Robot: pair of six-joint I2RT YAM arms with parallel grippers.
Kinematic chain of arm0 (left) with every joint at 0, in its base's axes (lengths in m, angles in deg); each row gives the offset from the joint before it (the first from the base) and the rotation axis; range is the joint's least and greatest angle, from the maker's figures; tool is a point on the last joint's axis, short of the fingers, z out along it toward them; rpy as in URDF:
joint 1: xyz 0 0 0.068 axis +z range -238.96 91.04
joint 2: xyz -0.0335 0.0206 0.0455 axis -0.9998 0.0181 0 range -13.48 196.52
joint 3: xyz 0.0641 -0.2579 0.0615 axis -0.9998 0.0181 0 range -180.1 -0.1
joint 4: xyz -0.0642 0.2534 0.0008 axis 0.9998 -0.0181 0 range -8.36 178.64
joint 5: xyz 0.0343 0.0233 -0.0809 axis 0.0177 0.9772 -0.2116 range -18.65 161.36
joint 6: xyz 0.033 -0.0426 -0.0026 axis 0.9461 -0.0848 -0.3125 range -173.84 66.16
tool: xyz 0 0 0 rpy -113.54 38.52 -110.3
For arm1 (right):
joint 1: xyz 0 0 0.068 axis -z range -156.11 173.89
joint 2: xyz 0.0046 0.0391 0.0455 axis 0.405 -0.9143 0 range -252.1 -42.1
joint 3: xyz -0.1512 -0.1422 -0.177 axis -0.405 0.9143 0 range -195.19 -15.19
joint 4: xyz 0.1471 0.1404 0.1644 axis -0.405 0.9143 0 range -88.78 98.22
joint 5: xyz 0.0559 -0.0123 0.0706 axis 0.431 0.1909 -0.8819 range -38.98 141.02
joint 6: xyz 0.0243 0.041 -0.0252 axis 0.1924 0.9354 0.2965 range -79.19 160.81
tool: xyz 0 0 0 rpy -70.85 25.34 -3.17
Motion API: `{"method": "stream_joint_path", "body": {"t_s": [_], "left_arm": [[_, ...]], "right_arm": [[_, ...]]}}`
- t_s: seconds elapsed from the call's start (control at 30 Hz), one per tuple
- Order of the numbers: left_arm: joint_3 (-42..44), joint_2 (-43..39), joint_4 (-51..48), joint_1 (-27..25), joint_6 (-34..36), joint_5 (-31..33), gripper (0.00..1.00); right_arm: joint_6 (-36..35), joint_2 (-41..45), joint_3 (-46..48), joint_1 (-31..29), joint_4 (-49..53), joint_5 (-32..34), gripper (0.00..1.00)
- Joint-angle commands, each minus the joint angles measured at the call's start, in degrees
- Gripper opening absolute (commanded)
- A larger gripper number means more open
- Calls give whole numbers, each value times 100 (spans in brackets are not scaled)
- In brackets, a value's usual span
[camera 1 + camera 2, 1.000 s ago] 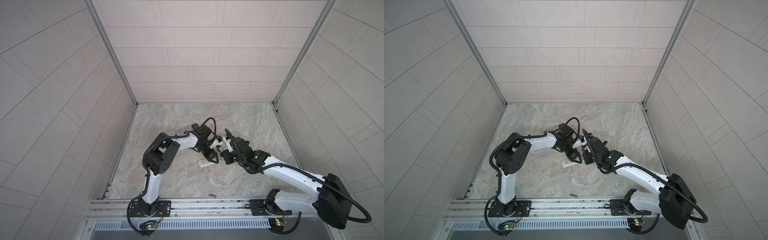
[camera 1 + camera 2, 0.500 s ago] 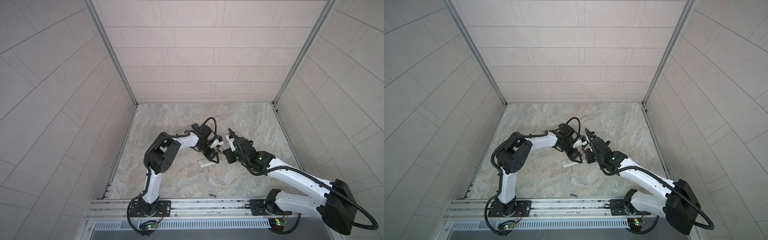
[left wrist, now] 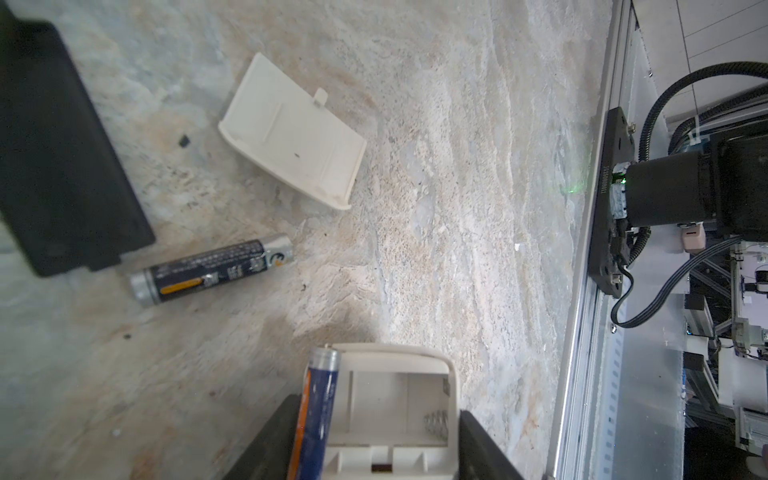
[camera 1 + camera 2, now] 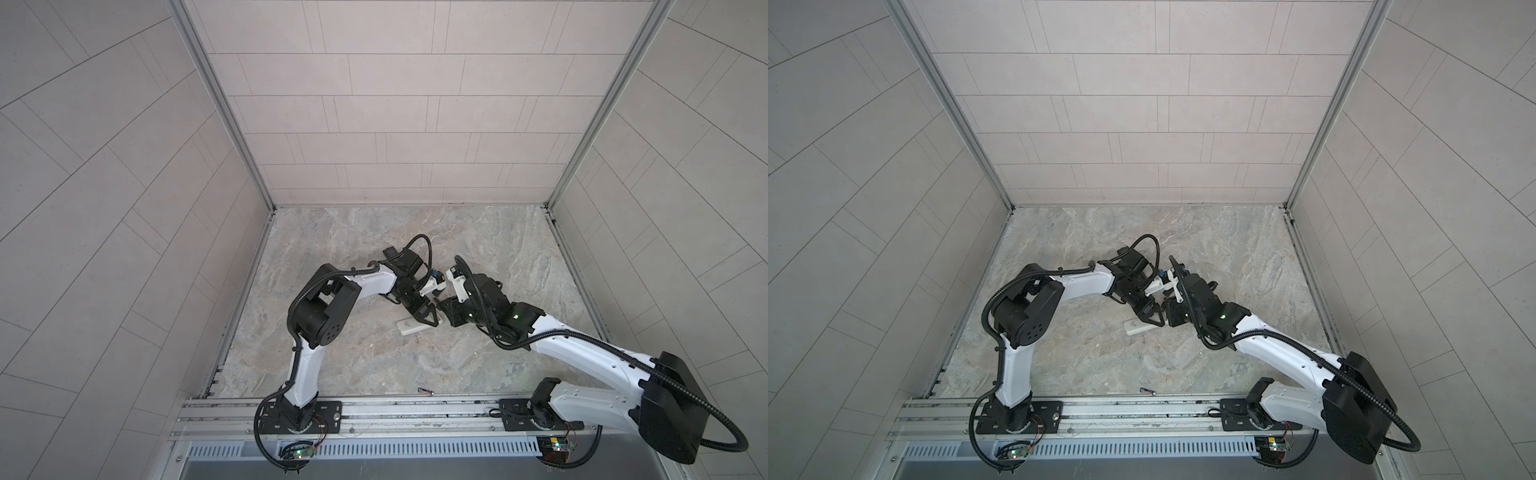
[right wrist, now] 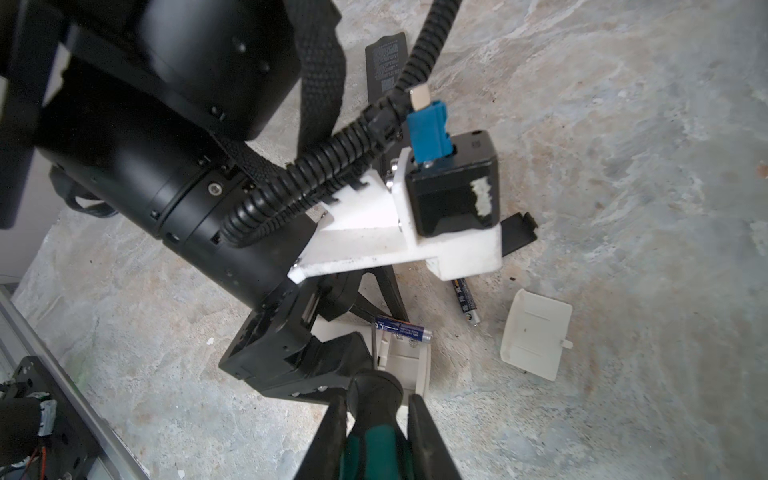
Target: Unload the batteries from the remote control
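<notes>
Where left fingers (image 3: 266, 444) clamp, remote (image 3: 386, 453) is cropped.

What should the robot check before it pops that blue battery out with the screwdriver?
1. white remote clamped in the left gripper: ok.
2. screwdriver gripped by the right gripper: ok.
3. cover off, lying on the table: ok.
4. blue battery out of the remote: not ok, it rests on the compartment.
5. Screwdriver tip under the blue battery: cannot tell.
6. Second slot empty, spring bare: ok.
</notes>
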State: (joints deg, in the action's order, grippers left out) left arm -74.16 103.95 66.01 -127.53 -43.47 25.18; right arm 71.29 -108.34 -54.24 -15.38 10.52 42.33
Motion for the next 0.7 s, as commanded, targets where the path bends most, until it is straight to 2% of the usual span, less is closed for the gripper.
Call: {"method": "stream_joint_path", "body": {"t_s": [0.0, 0.33, 0.67], "left_arm": [[234, 16, -119, 10, 113, 335, 40], [242, 6, -147, 7, 258, 456, 40], [302, -104, -164, 8, 288, 686, 40]], "right_arm": [[339, 14, 217, 195, -394, -281, 0], [362, -267, 232, 257, -531, -333, 0], [72, -1, 150, 364, 126, 24, 0]]}}
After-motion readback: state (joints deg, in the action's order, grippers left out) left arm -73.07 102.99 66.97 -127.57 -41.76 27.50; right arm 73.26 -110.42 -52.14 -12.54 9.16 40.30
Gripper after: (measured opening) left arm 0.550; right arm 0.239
